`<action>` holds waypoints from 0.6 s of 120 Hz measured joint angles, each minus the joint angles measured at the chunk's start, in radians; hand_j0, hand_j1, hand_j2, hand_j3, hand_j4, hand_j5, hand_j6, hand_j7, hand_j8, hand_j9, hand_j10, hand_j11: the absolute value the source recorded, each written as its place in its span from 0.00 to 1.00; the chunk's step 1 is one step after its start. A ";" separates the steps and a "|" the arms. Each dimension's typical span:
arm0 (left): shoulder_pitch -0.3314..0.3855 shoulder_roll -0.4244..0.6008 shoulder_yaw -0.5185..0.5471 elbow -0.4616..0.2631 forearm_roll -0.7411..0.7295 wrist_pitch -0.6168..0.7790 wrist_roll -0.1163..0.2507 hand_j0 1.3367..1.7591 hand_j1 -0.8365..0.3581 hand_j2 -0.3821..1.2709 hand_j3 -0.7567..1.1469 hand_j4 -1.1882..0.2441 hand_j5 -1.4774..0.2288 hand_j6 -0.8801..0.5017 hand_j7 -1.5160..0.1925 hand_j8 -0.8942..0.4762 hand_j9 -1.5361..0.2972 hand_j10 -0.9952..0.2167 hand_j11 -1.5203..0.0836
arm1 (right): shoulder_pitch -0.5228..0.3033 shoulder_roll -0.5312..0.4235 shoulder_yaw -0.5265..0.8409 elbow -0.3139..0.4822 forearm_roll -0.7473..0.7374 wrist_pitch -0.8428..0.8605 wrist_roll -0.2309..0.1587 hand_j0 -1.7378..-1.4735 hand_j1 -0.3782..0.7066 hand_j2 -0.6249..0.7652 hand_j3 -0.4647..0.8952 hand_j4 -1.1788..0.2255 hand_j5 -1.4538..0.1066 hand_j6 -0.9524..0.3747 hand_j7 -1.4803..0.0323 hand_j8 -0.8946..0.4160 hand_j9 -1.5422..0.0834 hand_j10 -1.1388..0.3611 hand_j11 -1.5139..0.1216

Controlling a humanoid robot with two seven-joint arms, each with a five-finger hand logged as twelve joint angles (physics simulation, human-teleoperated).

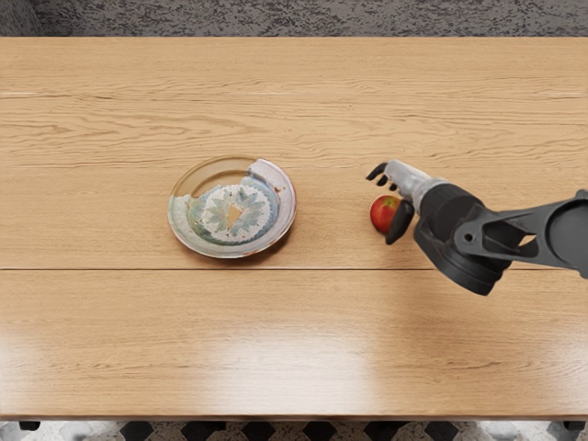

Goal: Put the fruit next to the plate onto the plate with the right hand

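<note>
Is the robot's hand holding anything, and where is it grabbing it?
Nothing yet. The right hand is open at the apple on the table: thumb beside it, the other fingers past it, not closed.

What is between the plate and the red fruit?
Nothing: the head view shows only bare wooden table between the plate and the fruit.

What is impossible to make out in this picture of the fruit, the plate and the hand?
Head view: the fruit's right part is hidden behind the right hand, so contact cannot be confirmed.
Head view: the right arm is cut off by the picture's right edge.
Head view: the plate's painted pattern is too small to read.
The left arm is outside the view.
</note>
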 joint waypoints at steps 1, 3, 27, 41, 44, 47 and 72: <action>0.000 0.000 0.000 0.000 0.000 0.000 0.000 0.76 0.76 0.26 0.40 0.67 0.69 0.47 0.71 0.48 0.67 0.63 0.76 | -0.001 0.000 -0.001 0.000 0.000 0.000 0.000 0.30 0.33 0.41 0.34 0.64 0.70 0.51 0.74 0.47 0.73 0.58 0.71; 0.000 0.000 0.000 0.000 0.000 0.000 0.000 0.76 0.76 0.26 0.40 0.67 0.69 0.47 0.71 0.48 0.67 0.63 0.76 | -0.001 0.001 -0.003 -0.001 0.000 0.000 0.000 0.30 0.33 0.41 0.34 0.64 0.70 0.51 0.74 0.47 0.73 0.57 0.71; 0.000 0.000 0.000 0.000 0.000 0.000 0.000 0.76 0.76 0.26 0.40 0.67 0.69 0.47 0.71 0.48 0.67 0.63 0.76 | -0.014 0.020 -0.016 -0.024 -0.001 0.000 0.000 0.30 0.37 0.41 0.34 0.61 0.67 0.48 0.71 0.45 0.70 0.55 0.68; 0.000 0.000 0.000 0.000 0.000 0.000 0.000 0.76 0.76 0.26 0.40 0.67 0.69 0.47 0.71 0.48 0.67 0.63 0.76 | -0.013 0.047 -0.017 -0.039 0.008 -0.001 0.000 0.30 0.39 0.40 0.34 0.60 0.66 0.46 0.69 0.49 0.68 0.53 0.66; 0.000 0.000 0.000 0.000 0.000 0.000 0.000 0.76 0.76 0.26 0.40 0.67 0.69 0.47 0.71 0.48 0.67 0.63 0.76 | -0.012 0.051 -0.017 -0.041 0.011 -0.001 0.000 0.30 0.39 0.40 0.34 0.59 0.66 0.46 0.69 0.49 0.68 0.53 0.66; 0.000 0.000 0.000 0.000 0.000 0.000 0.000 0.76 0.76 0.26 0.40 0.67 0.69 0.47 0.71 0.48 0.67 0.63 0.76 | -0.011 0.054 -0.017 -0.043 0.014 -0.001 0.000 0.30 0.40 0.40 0.34 0.59 0.66 0.46 0.69 0.48 0.68 0.53 0.66; 0.000 0.000 0.000 0.000 0.000 0.000 0.000 0.76 0.76 0.26 0.40 0.67 0.69 0.47 0.71 0.48 0.67 0.63 0.76 | 0.012 0.064 -0.017 -0.059 0.038 0.000 0.000 0.30 0.41 0.40 0.34 0.59 0.64 0.45 0.68 0.44 0.67 0.52 0.65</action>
